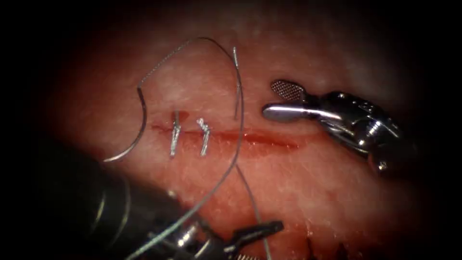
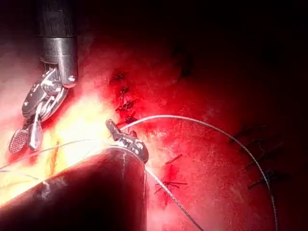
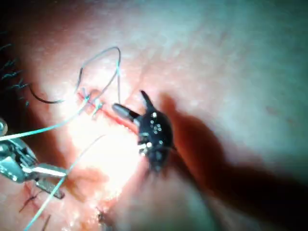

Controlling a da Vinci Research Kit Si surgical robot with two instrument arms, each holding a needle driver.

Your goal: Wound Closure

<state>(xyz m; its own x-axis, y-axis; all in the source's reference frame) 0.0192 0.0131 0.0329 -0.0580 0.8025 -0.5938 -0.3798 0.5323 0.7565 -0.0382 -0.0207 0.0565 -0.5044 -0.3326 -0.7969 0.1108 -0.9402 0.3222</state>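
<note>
My left tool open, empty, beside thin grey thread, my right tool open, empty, above red cut, curved steel needle lying free left of cut on pink tissue

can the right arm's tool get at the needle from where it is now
Probably yes. The right tool, jaws open and empty, sits above the cut's right part; the needle lies free on the tissue at far left. Between them are two stitches and a thread loop to cross.
</note>
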